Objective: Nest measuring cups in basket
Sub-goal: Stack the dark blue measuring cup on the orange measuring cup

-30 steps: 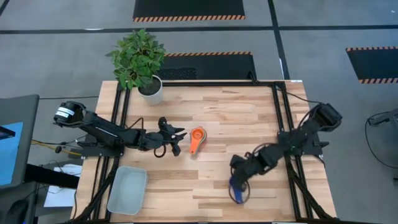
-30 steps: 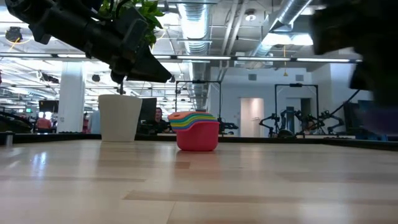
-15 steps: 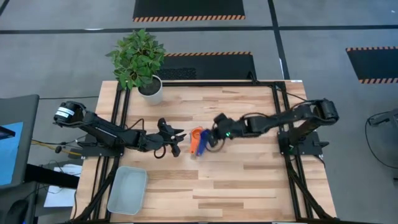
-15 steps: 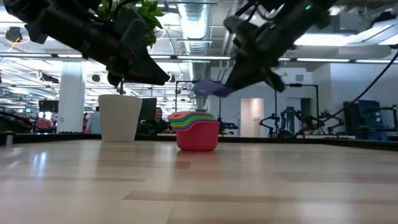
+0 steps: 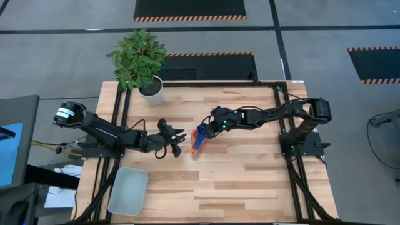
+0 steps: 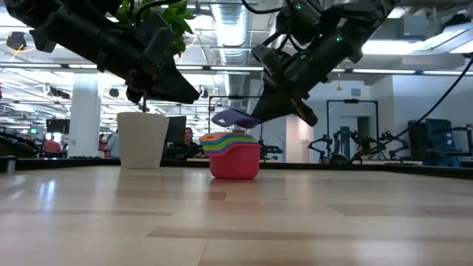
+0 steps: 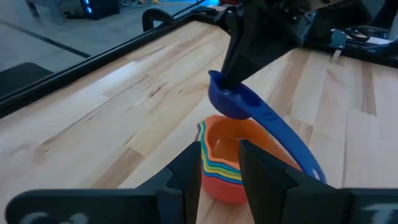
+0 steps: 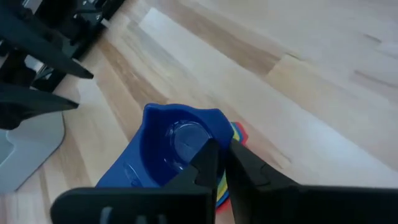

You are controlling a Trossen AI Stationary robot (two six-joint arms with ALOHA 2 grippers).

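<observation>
A nested stack of measuring cups (image 5: pixel 196 147) (image 6: pixel 235 157) (image 7: pixel 231 163) stands on its red bottom cup at mid-table, orange innermost. My right gripper (image 5: pixel 208 130) (image 6: pixel 275 112) (image 8: pixel 225 163) is shut on the dark blue cup (image 5: pixel 201 132) (image 6: pixel 235 118) (image 7: pixel 239 102) (image 8: pixel 169 144), just above the stack. My left gripper (image 5: pixel 177 142) (image 6: pixel 177 85) (image 7: pixel 221 174) hovers open, just left of the stack, touching nothing. The pale basket (image 5: pixel 128 190) (image 8: pixel 25 155) sits at the near left corner. My right gripper pinches the dark blue cup by its bowl wall (image 8: pixel 214 134), on the side away from the handle (image 7: pixel 292 152); one finger seems inside the bowl and one outside. The fingers slant down from the table's right. The cup is lifted clear and tilted, open side up.
A white plant pot (image 5: pixel 151 89) (image 6: pixel 142 139) with a green plant stands at the far left of the table. Black frame rails run along the table's left and right sides. Bare wood lies near and right of the stack.
My right gripper has carried the dark blue cup from the near right part of the table up, left and toward the far edge, to just above the nested stack. The stack has not moved.
</observation>
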